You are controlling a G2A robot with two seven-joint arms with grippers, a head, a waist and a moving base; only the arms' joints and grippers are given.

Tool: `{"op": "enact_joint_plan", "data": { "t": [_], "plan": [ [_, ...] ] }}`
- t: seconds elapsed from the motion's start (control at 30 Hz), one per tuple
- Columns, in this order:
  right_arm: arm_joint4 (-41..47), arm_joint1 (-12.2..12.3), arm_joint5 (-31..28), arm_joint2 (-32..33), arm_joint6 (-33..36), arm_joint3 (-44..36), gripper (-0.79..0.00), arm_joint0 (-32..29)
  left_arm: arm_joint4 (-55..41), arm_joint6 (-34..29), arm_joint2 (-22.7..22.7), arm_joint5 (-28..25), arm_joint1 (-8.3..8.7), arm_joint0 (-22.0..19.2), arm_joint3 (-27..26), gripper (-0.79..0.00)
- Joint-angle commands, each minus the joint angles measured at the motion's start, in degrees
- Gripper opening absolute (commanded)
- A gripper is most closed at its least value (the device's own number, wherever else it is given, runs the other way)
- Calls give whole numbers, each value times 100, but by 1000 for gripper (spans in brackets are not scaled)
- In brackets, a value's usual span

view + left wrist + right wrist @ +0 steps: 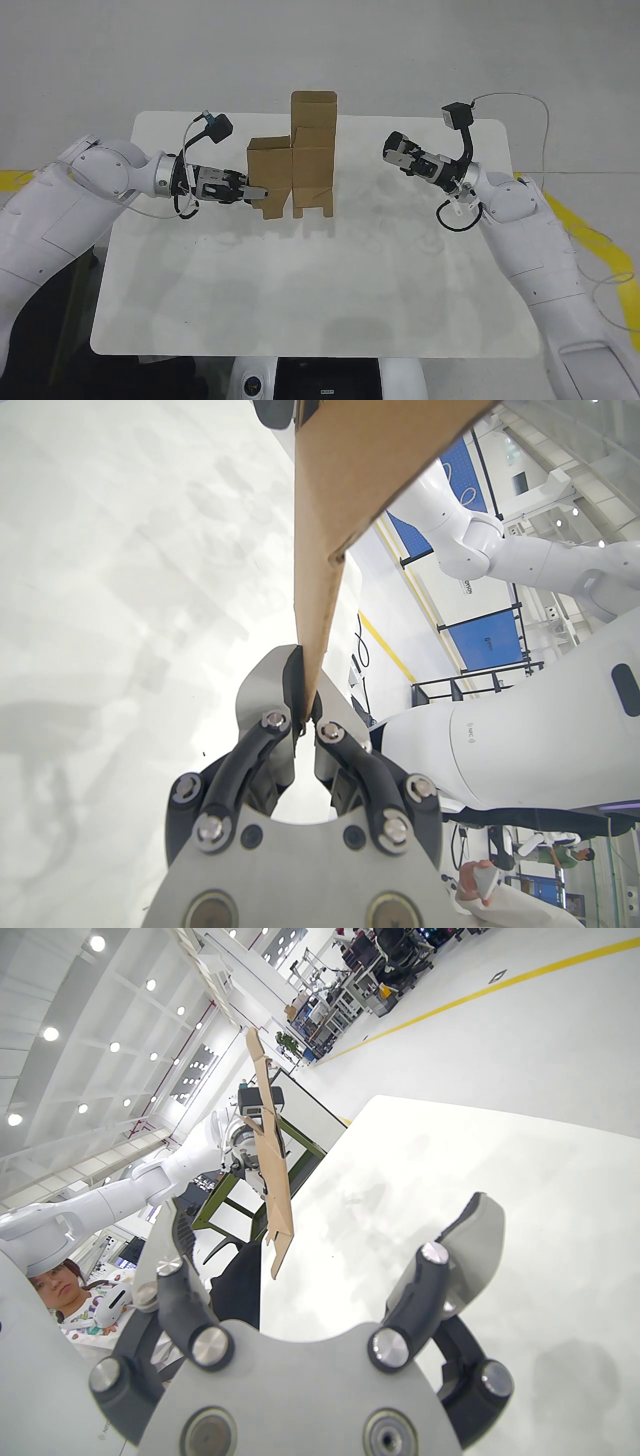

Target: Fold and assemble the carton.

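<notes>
I see the flattened carton (312, 160), light and bendy I judge, over the table's (300, 300) 12 o'clock side, with my left gripper (262, 191) pinching its 9 o'clock edge and my right gripper (388, 150) spread empty at 3 o'clock, best placed to take the opposite edge.

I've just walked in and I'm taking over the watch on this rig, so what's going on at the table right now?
The robot is working on a cardboard carton. Its left gripper is shut on one edge of the carton and holds it roughly level over the white table. Seen from the right wrist, the carton looks flat and has not yet been opened into a box. The right gripper is open and holds nothing, apart from the carton on its other side.
</notes>
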Motion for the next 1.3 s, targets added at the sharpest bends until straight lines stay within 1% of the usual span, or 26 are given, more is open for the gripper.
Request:
{"op": "enact_joint_plan", "data": {
  "t": [0.0,0.4,0.5,0.6,0.73,0.97,1.17,1.2,1.27],
  "plan": [
    [0,0,0,0,0,0,0,0,0,0,0,0,0,0,0,-785],
    [0,0,0,0,0,0,0,0,0,0,0,0,0,0,0,-785],
    [-60,10,183,14,-50,-126,0,-87,123,23,-35,63,-5,112,-189,-785],
    [42,42,344,40,268,-209,0,-99,143,-152,-45,153,-11,147,-356,-785],
    [360,72,500,29,889,-198,0,-11,258,-299,6,300,-19,125,-546,-785],
    [1088,60,639,-139,1935,27,0,224,216,-523,377,522,-76,-36,-939,-785],
    [1126,59,601,-332,1947,85,0,338,72,-655,793,653,-141,-298,-899,-785],
    [1129,67,615,-378,1961,39,-22,347,28,-662,858,661,-151,-336,-877,-785],
    [1121,89,642,-475,1989,-63,-222,364,-21,-680,985,678,-169,-422,-858,-785]
  ]
}}
